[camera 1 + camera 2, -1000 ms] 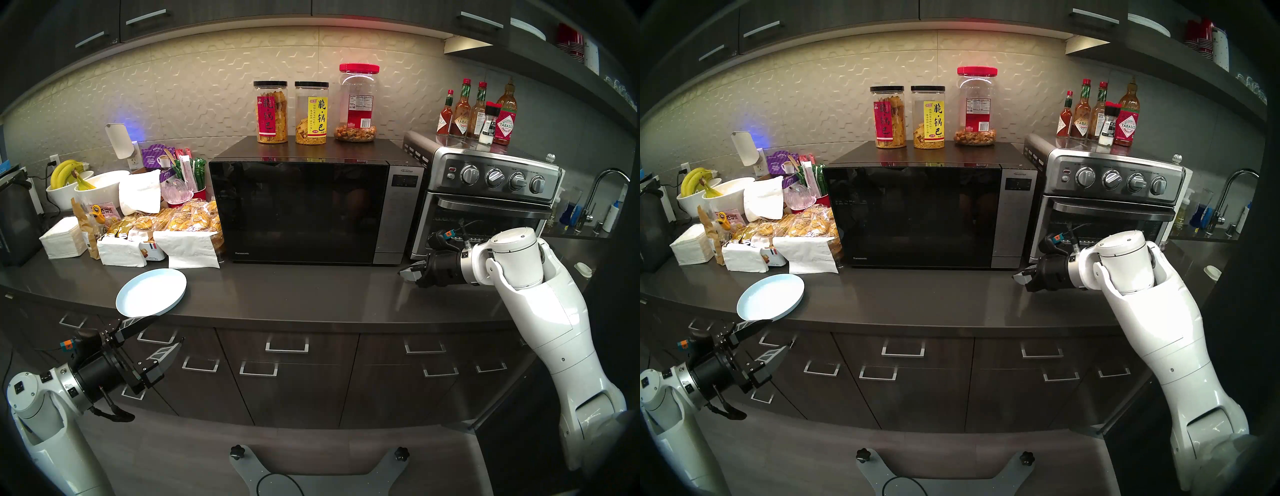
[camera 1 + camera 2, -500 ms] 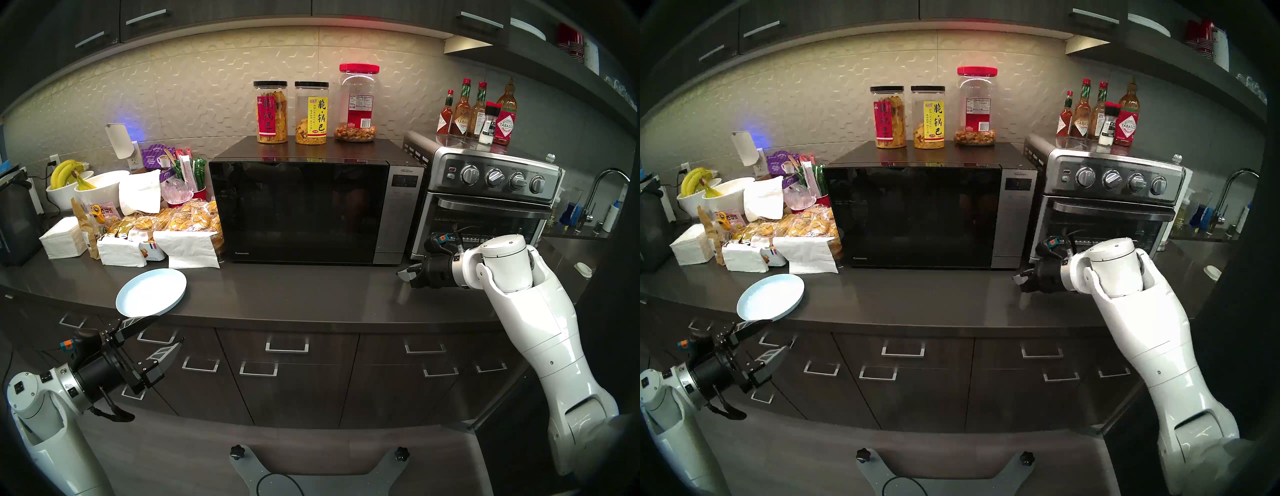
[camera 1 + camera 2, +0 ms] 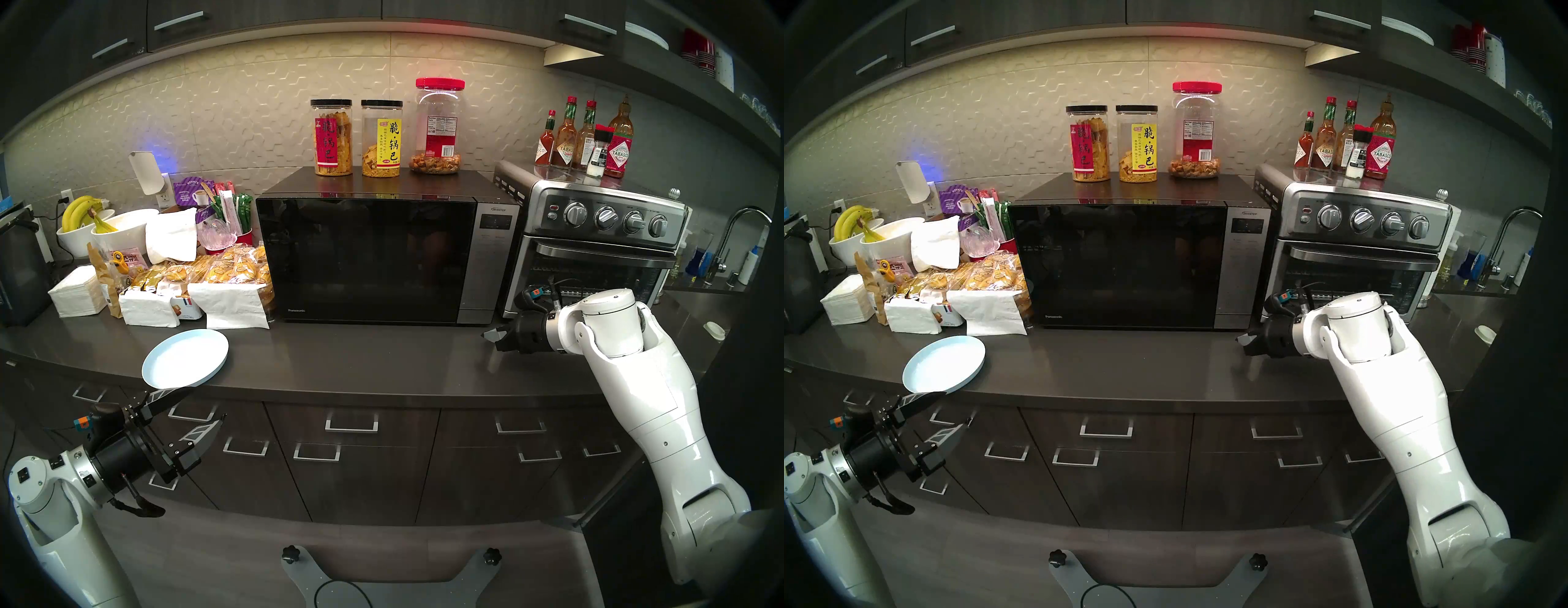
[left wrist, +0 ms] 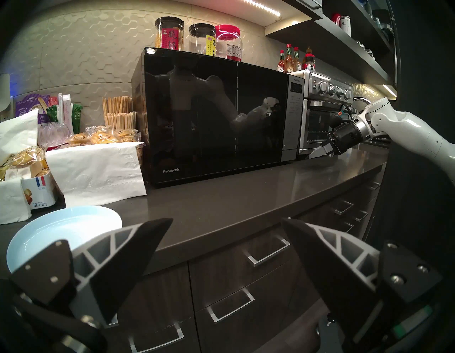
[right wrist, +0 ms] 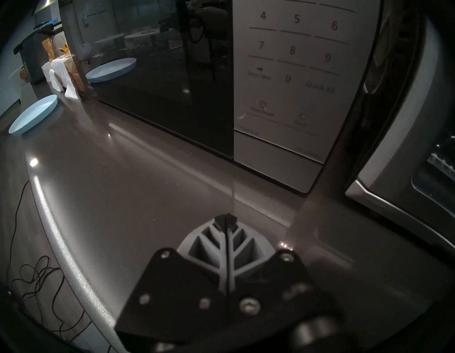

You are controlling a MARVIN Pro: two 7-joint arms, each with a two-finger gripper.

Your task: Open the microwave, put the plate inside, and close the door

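Note:
The black Panasonic microwave (image 3: 488,263) stands mid-counter, its dark glass door (image 3: 365,259) closed. A pale blue plate (image 3: 185,358) lies at the counter's front edge, left of the microwave, and shows in the left wrist view as plate (image 4: 64,229). My left gripper (image 3: 208,405) hangs open below and in front of the counter edge, its upper finger just under the plate's near rim, holding nothing. My right gripper (image 3: 485,335) is shut and empty, low over the counter just off the microwave's lower right corner. In the right wrist view the right gripper (image 5: 225,218) points at the keypad strip (image 5: 295,74).
A steel toaster oven (image 3: 594,254) stands right of the microwave, behind my right wrist. Snack jars (image 3: 382,140) sit on the microwave, sauce bottles (image 3: 585,140) on the toaster. Snack packs and napkins (image 3: 203,280) crowd the left. Drawers (image 3: 352,424) run below the counter.
My right arm has slid left toward the microwave's lower right corner, and its gripper has gone from slightly parted to shut. The left arm and plate have not moved.

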